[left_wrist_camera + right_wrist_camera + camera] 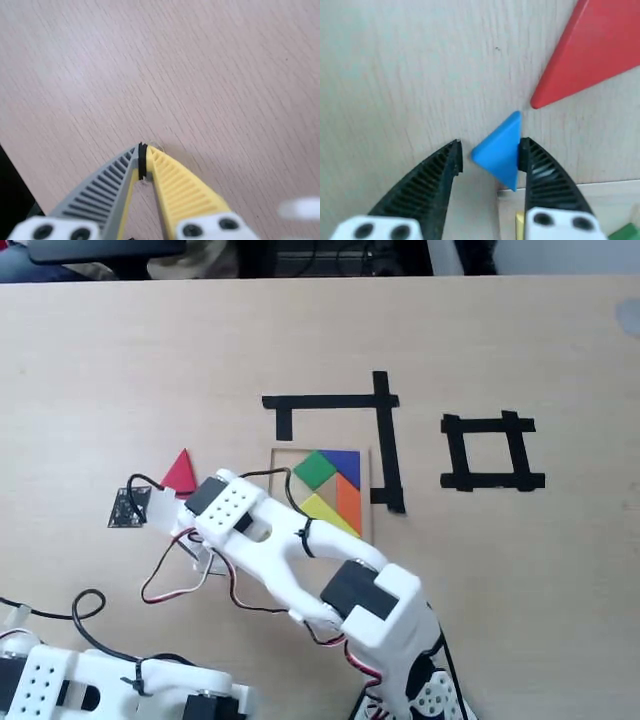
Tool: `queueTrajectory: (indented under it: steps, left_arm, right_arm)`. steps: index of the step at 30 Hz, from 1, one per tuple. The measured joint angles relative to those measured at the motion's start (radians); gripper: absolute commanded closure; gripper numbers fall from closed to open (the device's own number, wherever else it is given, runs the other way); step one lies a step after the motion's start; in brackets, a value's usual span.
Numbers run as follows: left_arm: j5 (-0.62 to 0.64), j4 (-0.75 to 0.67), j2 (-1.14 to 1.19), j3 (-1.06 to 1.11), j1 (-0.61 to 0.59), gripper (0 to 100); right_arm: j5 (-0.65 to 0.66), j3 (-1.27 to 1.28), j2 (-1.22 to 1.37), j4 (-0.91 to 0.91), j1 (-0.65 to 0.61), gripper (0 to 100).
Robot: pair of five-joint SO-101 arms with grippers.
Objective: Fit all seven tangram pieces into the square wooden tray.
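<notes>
In the right wrist view, my right gripper (490, 147) stands open around a small blue triangle (497, 150) lying flat on the table. One black finger (540, 170) touches the triangle and the other stands apart from it. A red triangle (590, 50) lies just beyond, also seen at the arm's end (181, 472). The square wooden tray (366, 528) holds green (318, 470), blue (345, 460), orange (348, 500) and yellow (325, 510) pieces. My left gripper (142, 150) is shut on nothing above bare table.
The right arm (290, 550) stretches across the tray's near left corner. The left arm (100, 680) rests at the near left edge. Black tape marks an open frame (380, 440) around the tray and a small square (492, 452) to its right.
</notes>
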Motion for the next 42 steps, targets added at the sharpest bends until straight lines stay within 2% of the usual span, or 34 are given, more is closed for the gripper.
queueTrajectory:
  steps: [4, 8, 11, 18, 26, 37, 42]
  left_arm:
    - [0.000, 0.000, 0.000, 0.000, 0.000, 97]
    - [0.000, 0.000, 0.000, 0.000, 0.000, 97]
    - [0.000, 0.000, 0.000, 0.000, 0.000, 97]
    - [0.000, 0.000, 0.000, 0.000, 0.000, 97]
    - [0.000, 0.000, 0.000, 0.000, 0.000, 97]
    - [0.000, 0.000, 0.000, 0.000, 0.000, 97]
    - [0.000, 0.000, 0.000, 0.000, 0.000, 97]
  right_arm:
    - [0.011, 0.002, 0.000, 0.000, -0.002, 81.5]
    - [0.011, 0.009, -0.003, 0.002, -0.003, 74.9]
    - [0.020, 0.017, -0.005, 0.025, -0.012, 74.7]
    - [0.167, 0.003, -0.005, 0.066, -0.011, 74.8]
    - [0.272, -0.006, 0.003, 0.063, 0.000, 80.4]
    - [0.276, -0.018, 0.009, 0.063, 0.000, 80.9]
    - [0.276, -0.018, 0.009, 0.055, 0.000, 85.1]
